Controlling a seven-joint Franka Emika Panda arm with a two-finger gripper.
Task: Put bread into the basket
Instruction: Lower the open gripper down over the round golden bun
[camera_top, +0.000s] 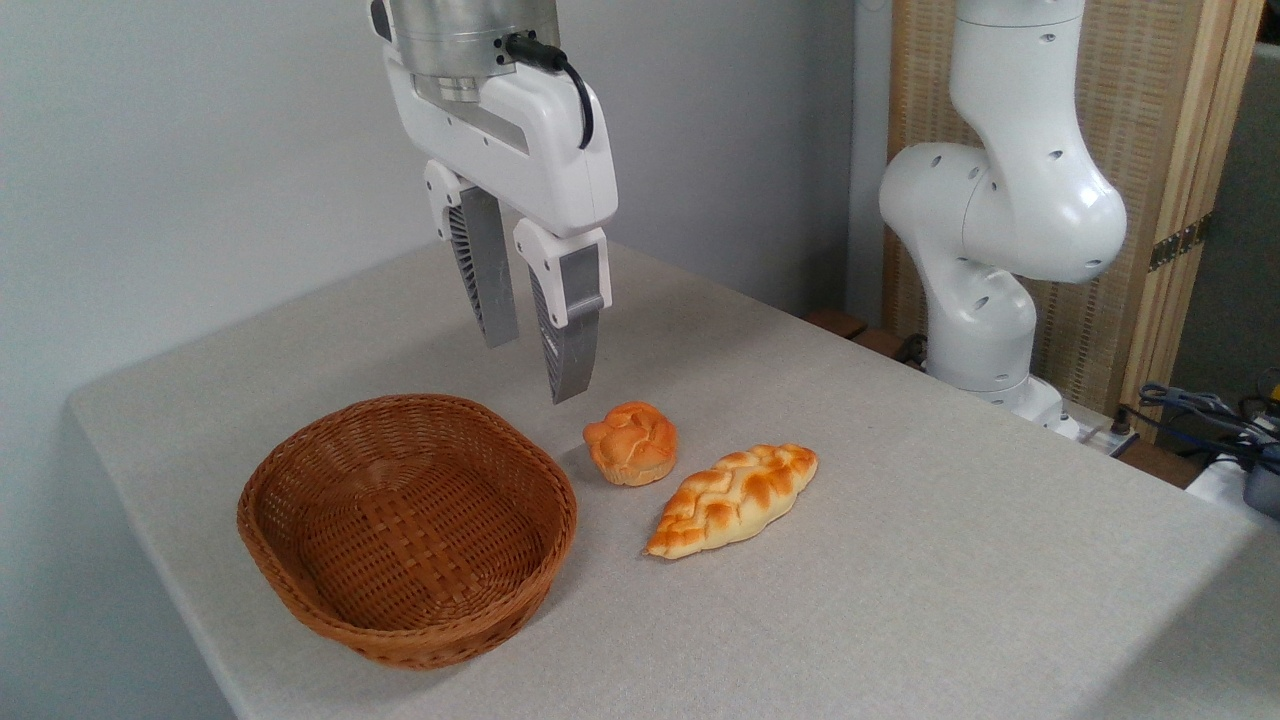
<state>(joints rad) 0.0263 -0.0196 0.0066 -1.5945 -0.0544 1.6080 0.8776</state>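
The bread (631, 442), a small round golden-orange bun with a knotted top, rests on the table just right of the basket. The basket (300, 470) is an oval brown wicker one with low sides, and nothing lies in it. My gripper (532, 368) hangs in the air above the gap between the basket's far rim and the bun, a little up and left of the bun. It is open, its grey fingers (568, 345) are apart and nothing is between them.
A longer braided loaf (733, 498) lies right of the bun, close to it. The arm's white base (990, 250) stands at the table's back right edge, with cables (1200, 410) beyond it. Grey cloth covers the table (900, 600).
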